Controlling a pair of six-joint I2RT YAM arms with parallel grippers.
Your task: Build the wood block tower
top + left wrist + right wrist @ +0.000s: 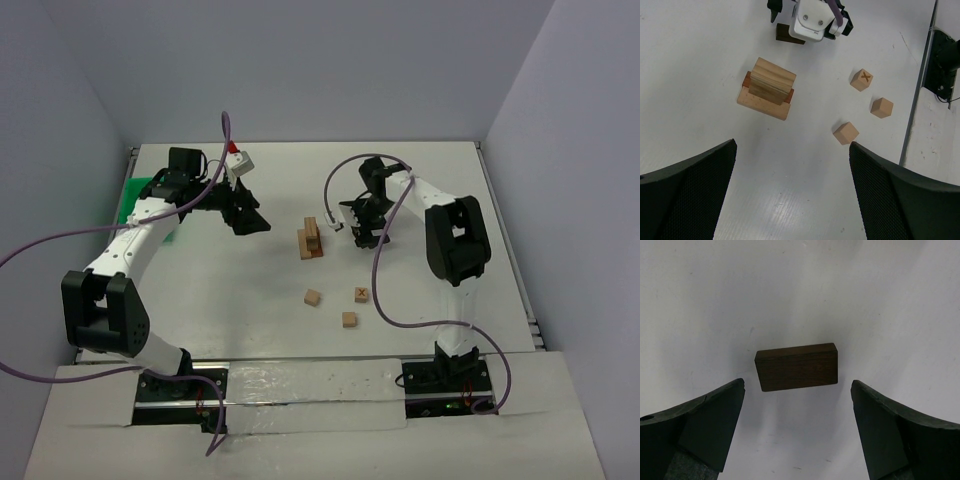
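The right gripper (797, 384) has its fingers spread wide. A dark brown block (796, 366) lies flat on the white table (880, 295) in the gap between them. Bare table shows on both sides of the block, so neither finger touches it. From above, this gripper (365, 222) points down just to the right of the tower (311, 240), and the arm hides the dark block in that view.

The left gripper (792, 147) also has its fingers fully apart, with only bare table between them. It hangs to the left of the tower, a little way off, and faces it.

The tower (767, 87) stands near the middle of the table, between the two grippers. It has a wide tan base, a reddish-brown piece beside that, and tan blocks stacked above. How many layers there are is hard to tell from these angles.

Three loose cubes sit on the table nearer the arm bases, each apart from the others. One cube is marked with an X (861, 79), and there are two plain ones (882, 107) (846, 133).

A green tray (135, 200) shows at the left edge of the table, behind the left arm.
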